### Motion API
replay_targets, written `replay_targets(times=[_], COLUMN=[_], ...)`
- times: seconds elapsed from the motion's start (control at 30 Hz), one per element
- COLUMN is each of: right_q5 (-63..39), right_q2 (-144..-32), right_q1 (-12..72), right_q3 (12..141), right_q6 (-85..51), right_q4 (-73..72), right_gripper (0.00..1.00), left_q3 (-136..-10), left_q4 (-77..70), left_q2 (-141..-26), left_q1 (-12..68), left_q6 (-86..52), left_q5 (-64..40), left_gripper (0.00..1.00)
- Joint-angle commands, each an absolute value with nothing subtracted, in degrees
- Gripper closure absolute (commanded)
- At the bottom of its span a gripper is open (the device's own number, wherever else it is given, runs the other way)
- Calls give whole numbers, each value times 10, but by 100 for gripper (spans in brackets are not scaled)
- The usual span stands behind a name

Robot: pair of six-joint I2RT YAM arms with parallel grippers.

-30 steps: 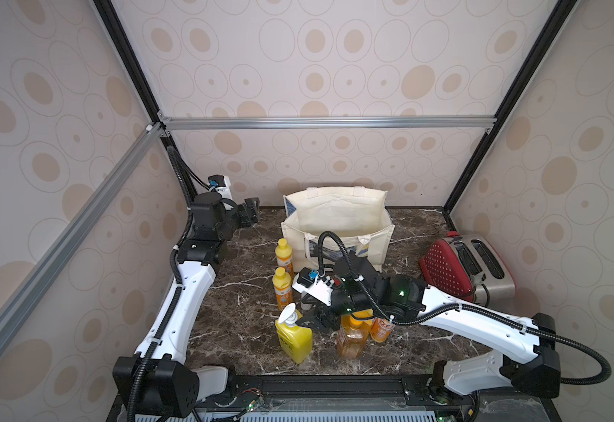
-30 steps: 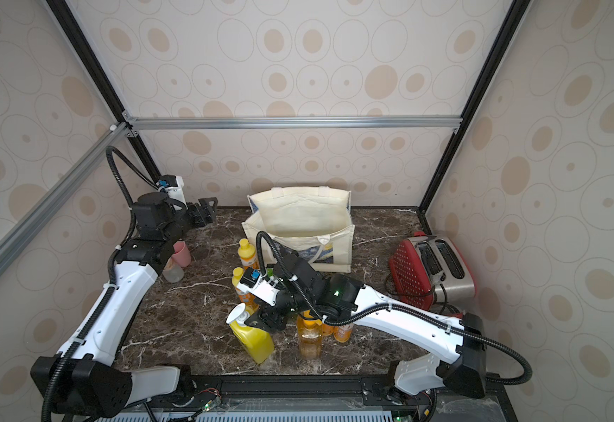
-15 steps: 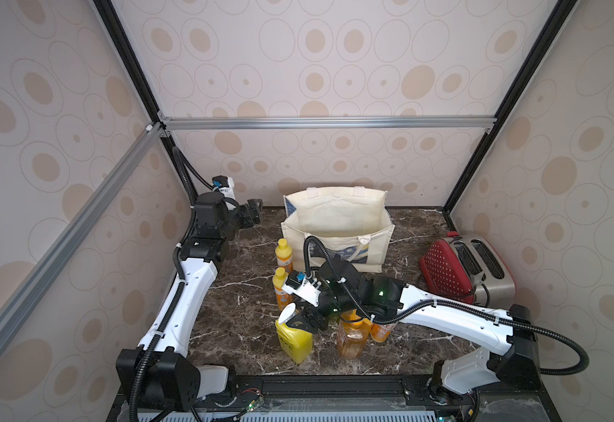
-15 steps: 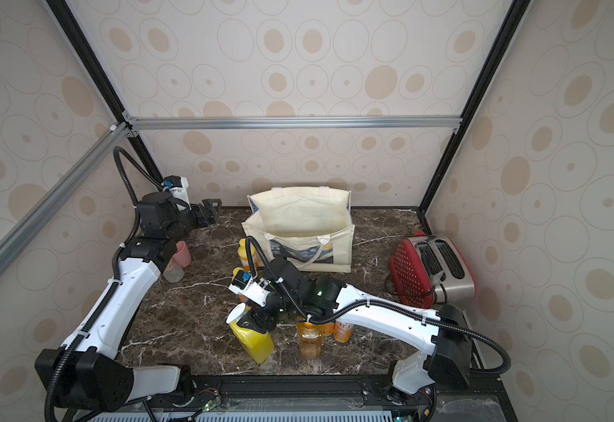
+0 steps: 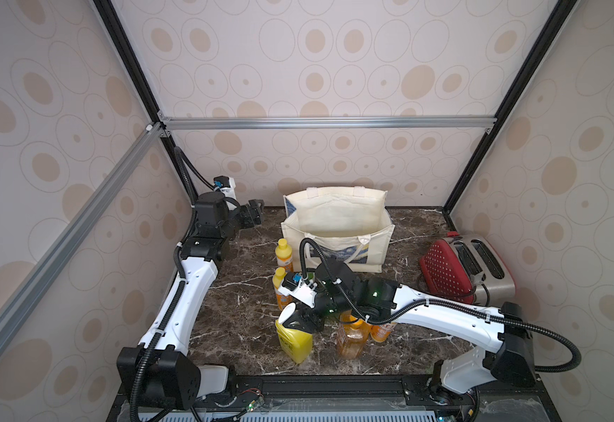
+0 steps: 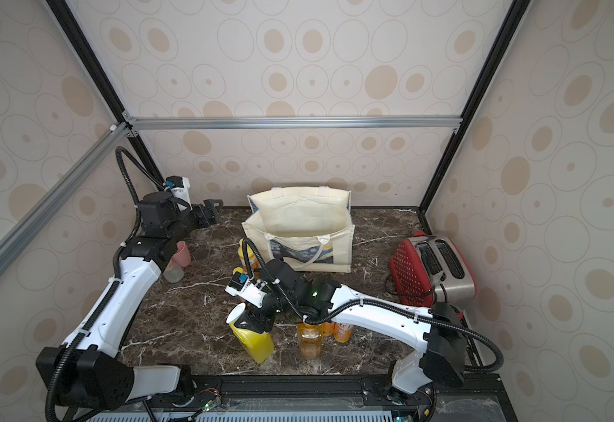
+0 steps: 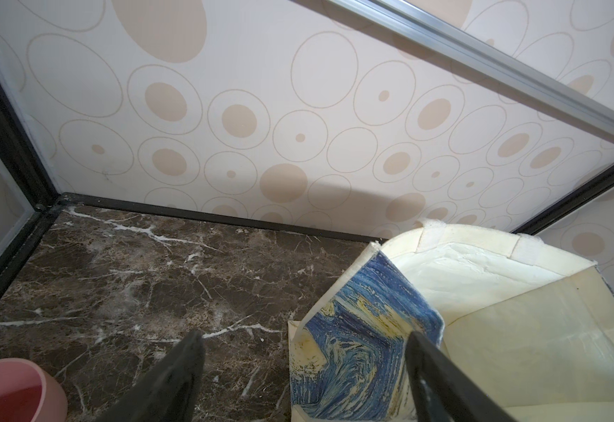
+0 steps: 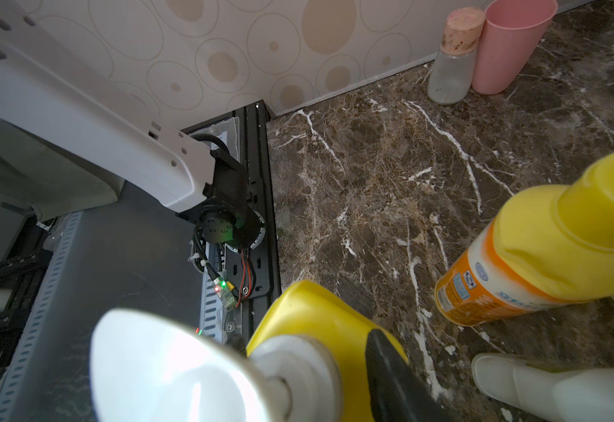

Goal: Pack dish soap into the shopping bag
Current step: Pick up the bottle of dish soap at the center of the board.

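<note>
Flanking the yellow bottle's [image 8: 316,310] neck — wrist view only — right gripper's [image 5: 301,321] hold unclear; left gripper [image 7: 303,343] wide.

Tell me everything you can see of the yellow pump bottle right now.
The yellow pump bottle is opaque, glossy plastic with a boxy body, a white collar and a broad white pump head. It stands on the marble table near the front edge, apart from the orange bottle beside it. The right gripper straddles its neck under the pump; whether it grips yet cannot be told.
</note>
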State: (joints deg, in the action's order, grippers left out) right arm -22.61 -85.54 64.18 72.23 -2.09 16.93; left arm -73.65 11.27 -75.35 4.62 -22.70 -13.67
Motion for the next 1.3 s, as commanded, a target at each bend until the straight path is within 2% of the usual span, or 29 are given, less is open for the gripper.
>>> replay_targets(times=[0.0, 0.37, 0.57, 1.27], right_q5=[-225, -212, -187, -137], right_q2=[-854, -864, -860, -874], right_q1=[646, 646, 646, 646], right_q3=[705, 737, 775, 957], right_q6=[-21, -23, -17, 23], right_q4=[168, 173, 198, 267], right_gripper=[53, 88, 100, 100], left_q3=[-765, -766, -767, -796], left_q4=[111, 114, 118, 146], left_q2=[-759, -759, -756, -780], left_q1=[48, 48, 48, 49], left_q6=[-227, -228, -226, -218], left_q5=[-143, -145, -144, -178], left_gripper=[15, 14, 14, 13])
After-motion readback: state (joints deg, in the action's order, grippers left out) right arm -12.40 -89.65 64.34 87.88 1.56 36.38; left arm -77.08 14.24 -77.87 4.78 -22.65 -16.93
